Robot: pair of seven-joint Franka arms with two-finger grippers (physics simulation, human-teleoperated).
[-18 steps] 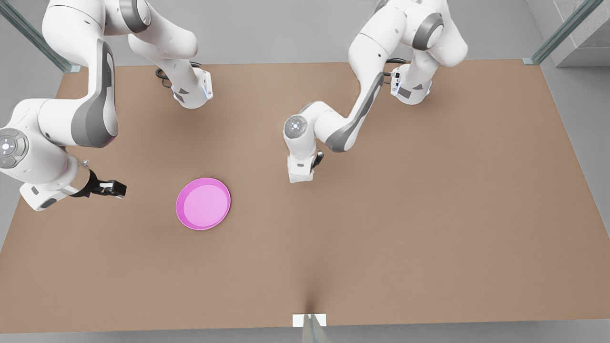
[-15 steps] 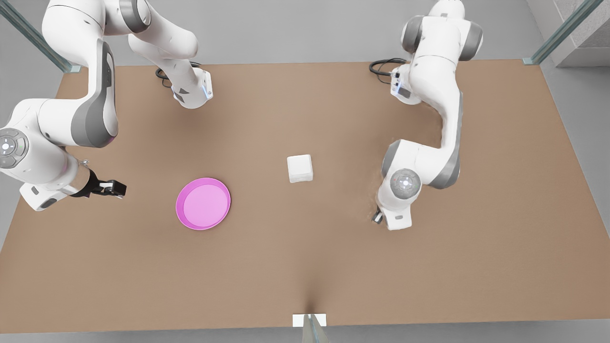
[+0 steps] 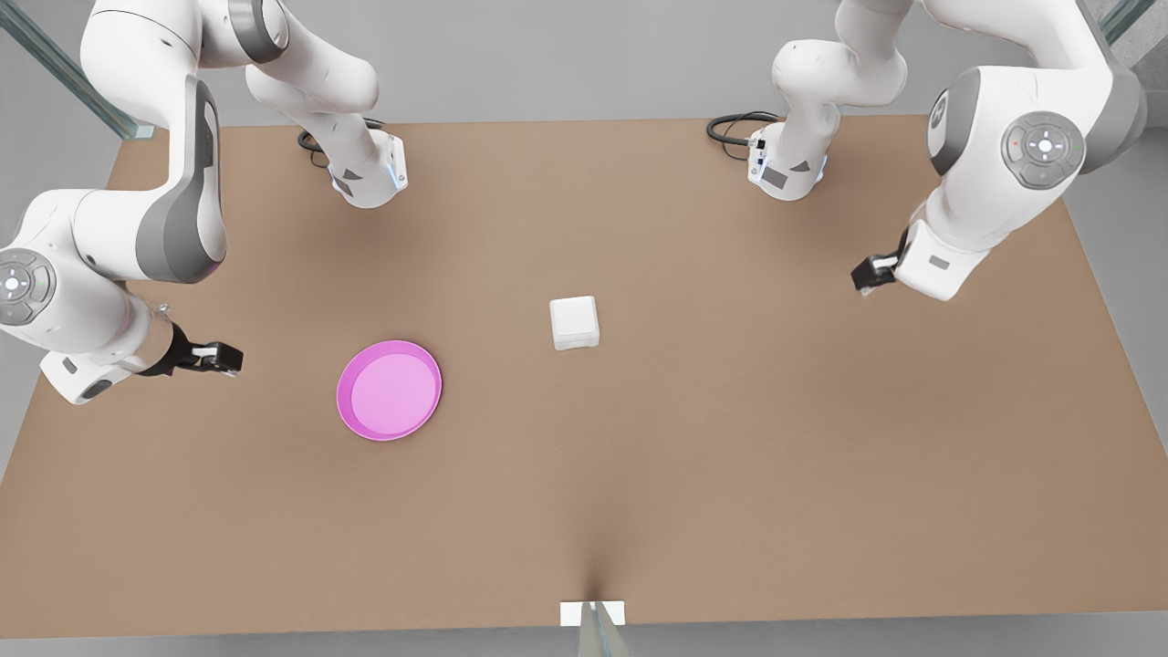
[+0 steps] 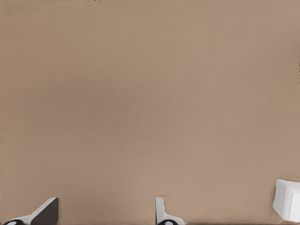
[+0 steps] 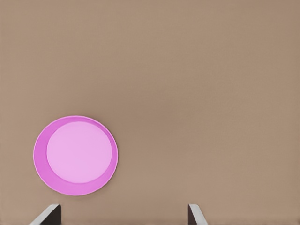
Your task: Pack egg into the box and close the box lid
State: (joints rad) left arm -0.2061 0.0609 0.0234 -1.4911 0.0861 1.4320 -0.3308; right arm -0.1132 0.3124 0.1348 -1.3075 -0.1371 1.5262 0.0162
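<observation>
The box (image 3: 575,322) is a small white carton at the table's middle. Its box lid (image 3: 574,316) lies flat on top, shut. The egg is hidden. My left gripper (image 3: 871,274) hangs at the front view's right, far from the box, with open fingers. In the left wrist view my left gripper (image 4: 105,212) is over bare table and a corner of the box (image 4: 287,206) shows at the edge. My right gripper (image 3: 219,358) waits open at the front view's left, pointing toward the pink plate. In the right wrist view my right gripper (image 5: 123,213) is empty.
A round pink plate (image 3: 390,390) lies on the brown table (image 3: 730,456) between the right gripper and the box, and the same plate (image 5: 75,155) appears in the right wrist view. Both arm bases stand at the table's far edge.
The left arm has swung from over the box out to the front view's right and risen, uncovering the shut box. The right arm has not moved.
</observation>
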